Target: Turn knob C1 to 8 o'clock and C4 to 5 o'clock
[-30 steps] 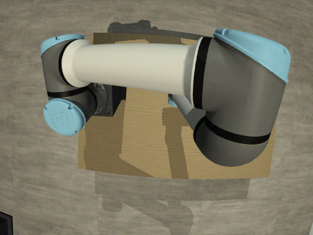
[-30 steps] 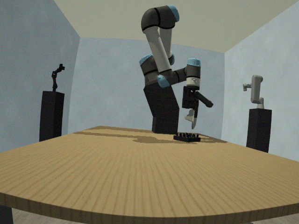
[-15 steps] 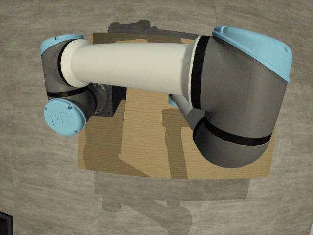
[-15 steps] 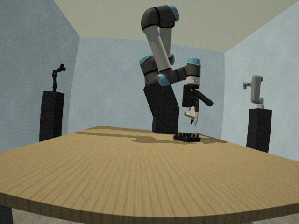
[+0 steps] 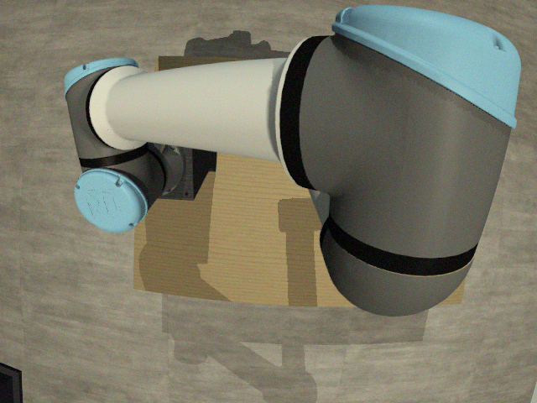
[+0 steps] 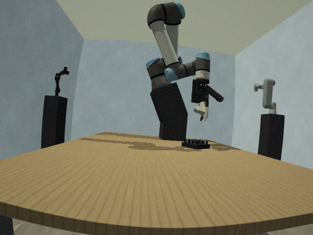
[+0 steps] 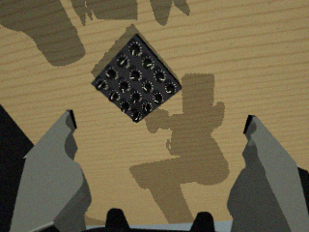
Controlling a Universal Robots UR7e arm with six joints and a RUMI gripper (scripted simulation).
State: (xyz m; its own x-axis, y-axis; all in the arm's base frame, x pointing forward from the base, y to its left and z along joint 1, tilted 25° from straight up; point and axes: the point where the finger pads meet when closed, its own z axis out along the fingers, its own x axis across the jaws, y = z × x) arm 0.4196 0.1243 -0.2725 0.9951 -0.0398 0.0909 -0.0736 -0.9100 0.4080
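- Fingers [image 6: 200,108], grey and nearest the wrist camera: the pair belonging to the hand [image 6: 203,118] [image 7: 160,121], spread fully open, with nothing held between them.
- Knob box [image 6: 195,145] [image 7: 138,81], dark: below the hand and apart from it, resting on the table. In the wrist view it lies beyond the fingertips, turned cornerwise to the hand and slightly left of its midline.
- Knobs [image 7: 135,74]: sixteen on the box's upper face, in a four-by-four grid, none touched by the hand. Their pointers are too small to read as clock hours; the socket cannot be made out.
- Table [image 5: 260,260] [image 6: 151,189] [image 7: 270,53], wood-grained: beneath the hand and box, crossed by shadows around the box.
- Robot arm [image 5: 208,108] [image 6: 164,42], grey, white and blue: above the hand, covering the knob box in the top view.
- Black pedestal [image 6: 171,113]: supports the arm, behind the hand in the exterior view.
- Dark small arm [image 6: 57,83] and pale arm [image 6: 267,93]: well apart from the hand, on opposite sides, each on a black stand.

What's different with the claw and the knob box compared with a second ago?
The claw has risen straight up, higher above the knob box, and its fingers have spread apart. Nothing was picked up. The box stayed where it was on the table. Whether any knob turned, I can't tell.
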